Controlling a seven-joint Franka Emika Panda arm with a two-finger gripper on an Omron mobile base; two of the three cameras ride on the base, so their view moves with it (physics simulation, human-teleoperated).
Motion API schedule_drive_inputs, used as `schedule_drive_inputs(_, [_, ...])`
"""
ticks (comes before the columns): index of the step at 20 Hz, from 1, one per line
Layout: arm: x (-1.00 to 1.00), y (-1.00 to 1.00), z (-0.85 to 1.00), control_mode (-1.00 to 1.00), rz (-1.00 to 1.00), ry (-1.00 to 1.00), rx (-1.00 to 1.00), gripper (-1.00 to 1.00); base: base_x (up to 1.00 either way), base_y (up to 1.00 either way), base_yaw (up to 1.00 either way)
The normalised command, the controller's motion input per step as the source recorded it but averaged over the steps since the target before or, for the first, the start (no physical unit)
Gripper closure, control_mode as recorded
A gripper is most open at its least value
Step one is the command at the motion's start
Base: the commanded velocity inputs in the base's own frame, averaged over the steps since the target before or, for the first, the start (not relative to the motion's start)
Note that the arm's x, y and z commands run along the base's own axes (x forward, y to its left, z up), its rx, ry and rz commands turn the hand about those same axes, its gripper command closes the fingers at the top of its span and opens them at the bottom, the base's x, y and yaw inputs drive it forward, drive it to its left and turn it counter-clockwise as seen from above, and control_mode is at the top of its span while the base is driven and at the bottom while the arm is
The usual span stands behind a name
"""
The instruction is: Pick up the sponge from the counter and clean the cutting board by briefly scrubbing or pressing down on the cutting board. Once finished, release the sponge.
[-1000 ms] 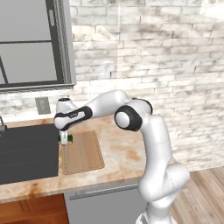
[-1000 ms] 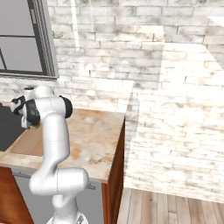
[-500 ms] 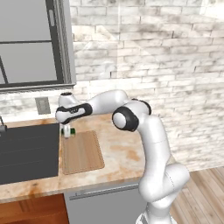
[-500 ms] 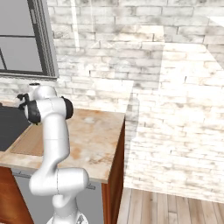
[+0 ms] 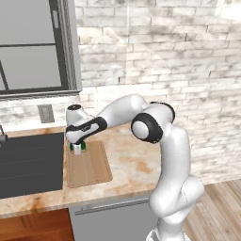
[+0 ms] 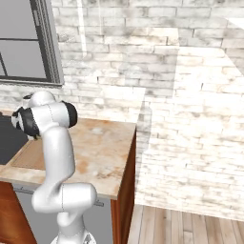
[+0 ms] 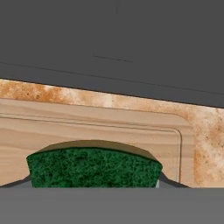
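sponge (image 7: 92,168): bottom hidden by the grey gripper body in the hand view, so no yellow layer showing there; pretty tiny in the left base view.
gripper (image 5: 76,149): fingers mostly buried behind the sponge, just slivers each side.
cutting board (image 6: 29,153): near-left part hidden behind the arm in the right base view.
sink (image 5: 29,162): left side runs off the frame.

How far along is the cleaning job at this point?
Done: the pickup. The pincer is shut on the small green-topped sponge. In hand: the sponge sits over the light-brown wooden cutting board, at its far end beside the dark grey sink; whether it presses cannot be told. Left: scrubbing, then releasing.
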Motion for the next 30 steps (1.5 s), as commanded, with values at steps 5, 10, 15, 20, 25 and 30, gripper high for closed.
schedule_drive_inputs(5, [-0.64,-0.32,-0.07,-1.00,0.00,-0.02,0.06,1.00,0.00,0.00,0.00])
schedule_drive_inputs(10, [-0.54,-0.30,0.09,-1.00,0.00,0.09,0.04,1.00,0.00,0.00,0.00])
schedule_drive_inputs(15, [-0.48,-0.23,0.06,-1.00,0.00,0.20,0.00,1.00,0.00,0.00,0.00])
schedule_drive_inputs(20, [-0.54,-0.22,0.00,-1.00,0.00,0.15,0.00,1.00,0.00,0.00,0.00])
schedule_drive_inputs(25, [-0.58,-0.32,0.00,-1.00,0.00,0.11,0.00,1.00,0.00,0.00,0.00])
schedule_drive_inputs(30, [-0.29,-0.57,0.06,-1.00,-0.05,0.02,0.00,1.00,0.00,0.00,0.00])
